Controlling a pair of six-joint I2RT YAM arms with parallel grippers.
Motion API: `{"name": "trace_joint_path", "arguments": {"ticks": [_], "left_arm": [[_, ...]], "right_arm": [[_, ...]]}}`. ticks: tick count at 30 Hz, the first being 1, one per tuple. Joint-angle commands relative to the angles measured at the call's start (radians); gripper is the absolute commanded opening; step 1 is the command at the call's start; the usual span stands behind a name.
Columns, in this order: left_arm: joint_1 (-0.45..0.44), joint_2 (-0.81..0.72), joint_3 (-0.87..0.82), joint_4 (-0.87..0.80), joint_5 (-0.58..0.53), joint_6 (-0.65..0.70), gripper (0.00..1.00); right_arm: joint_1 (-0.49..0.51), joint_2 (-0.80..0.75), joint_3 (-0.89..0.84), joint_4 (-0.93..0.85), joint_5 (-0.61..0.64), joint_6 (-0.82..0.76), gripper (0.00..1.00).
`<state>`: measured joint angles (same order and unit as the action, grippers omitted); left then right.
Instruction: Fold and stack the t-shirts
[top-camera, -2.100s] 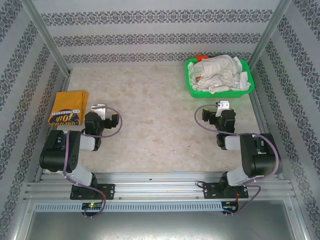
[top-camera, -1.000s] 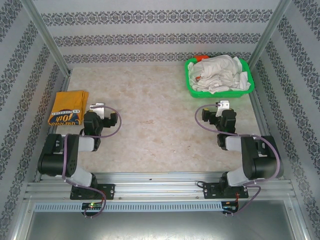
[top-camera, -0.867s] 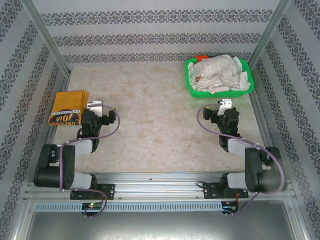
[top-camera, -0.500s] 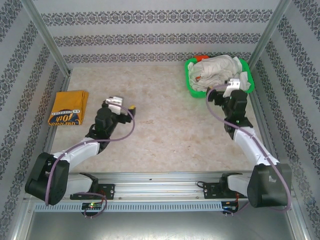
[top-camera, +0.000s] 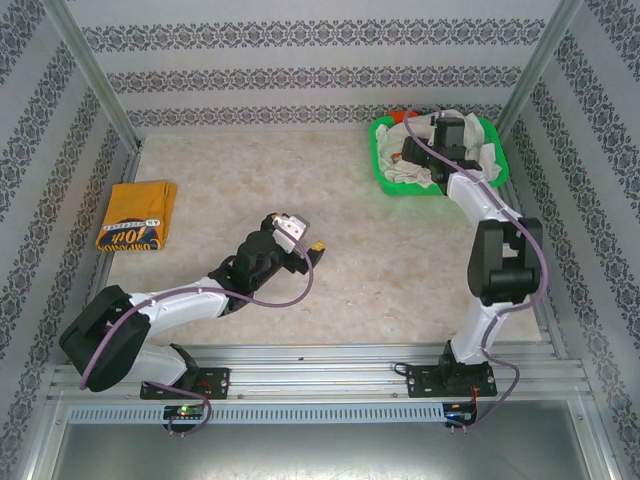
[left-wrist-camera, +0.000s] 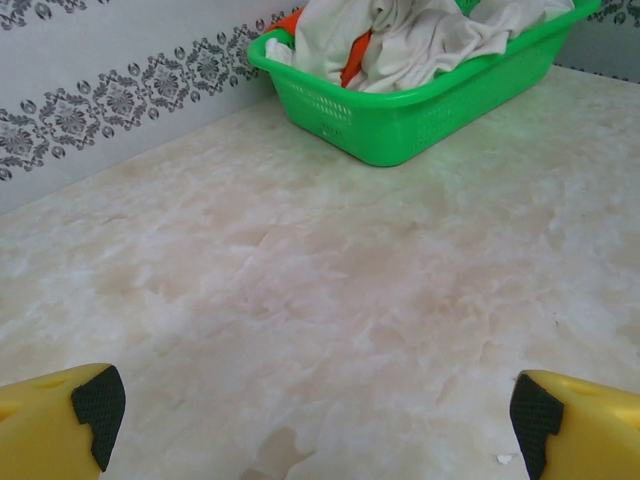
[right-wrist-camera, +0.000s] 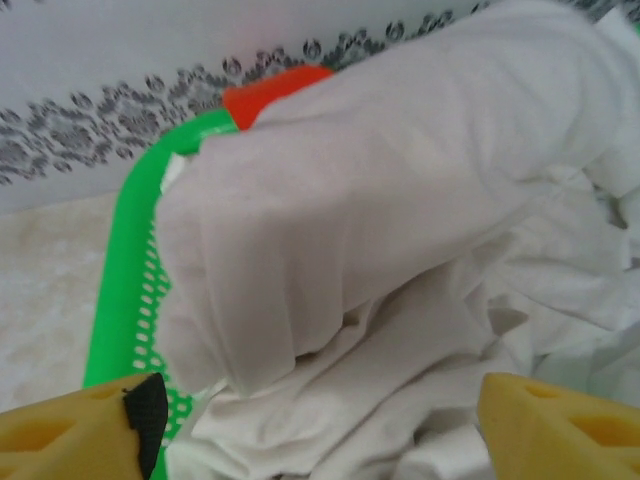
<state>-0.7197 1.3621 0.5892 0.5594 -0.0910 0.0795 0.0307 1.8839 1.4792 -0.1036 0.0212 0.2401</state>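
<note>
Right claw reached one basket

At one o'clock I see the basket, bright green, heaped with white shirts. One orange-red shirt sits at its far rim. At nine o'clock the yellow shirt is mustard with dark lettering. The table is cream, marbled with tan blotches. The walls are white with bands of grey-black floral ornament. My left gripper and right gripper have yellow fingers with black pads. Purple cables trail along the black-and-white arms.
</note>
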Motion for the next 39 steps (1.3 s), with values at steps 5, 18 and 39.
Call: {"name": "trace_joint_path", "arguments": {"ticks": [5,18,39], "left_arm": [[-0.015,0.004,0.021,-0.044,-0.074,0.009,1.00],[-0.015,0.078,0.047,0.009,-0.063,0.005,1.00],[-0.015,0.095,0.050,0.035,-0.006,-0.040,1.00]], "right_arm": [[0.010,0.113,0.192,-0.126,-0.013,0.048,0.29],[0.003,-0.022,0.278,-0.171,-0.058,-0.030,0.00],[-0.008,0.262,0.497,-0.357,-0.078,-0.014,0.30]]}}
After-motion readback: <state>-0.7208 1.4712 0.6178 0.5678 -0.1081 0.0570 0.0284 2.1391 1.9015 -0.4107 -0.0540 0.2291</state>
